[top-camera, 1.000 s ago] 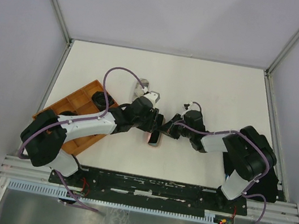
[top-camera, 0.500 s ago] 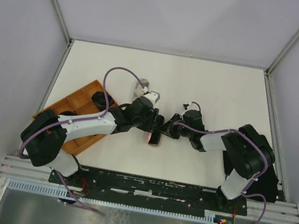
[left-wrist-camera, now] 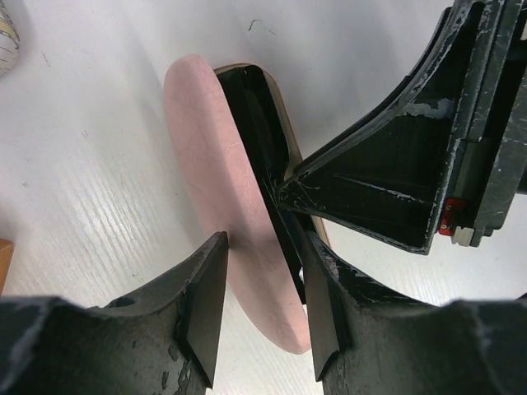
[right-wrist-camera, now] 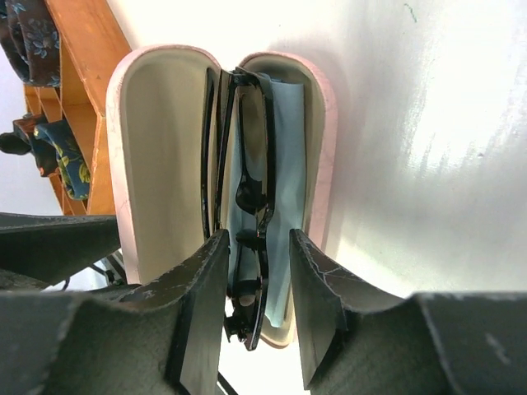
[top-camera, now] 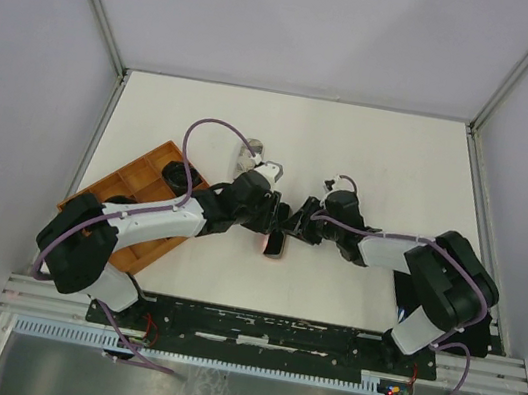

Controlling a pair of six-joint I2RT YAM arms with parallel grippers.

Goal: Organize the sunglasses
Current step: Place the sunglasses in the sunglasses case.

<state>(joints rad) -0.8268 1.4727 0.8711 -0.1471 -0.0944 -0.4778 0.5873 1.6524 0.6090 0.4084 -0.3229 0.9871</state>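
The sunglasses, a thin black folded pair, lie inside the open pink case on a light-blue cloth that lines the same half. The other half of the case is empty. The right tool straddles the sunglasses with its jaws released, a gap showing on each side of the frame. The left tool is part open around one pink shell of the case, a finger at each face. The case sits near the middle of the white surface, between the two tools, just right of a wooden tray that holds patterned cases
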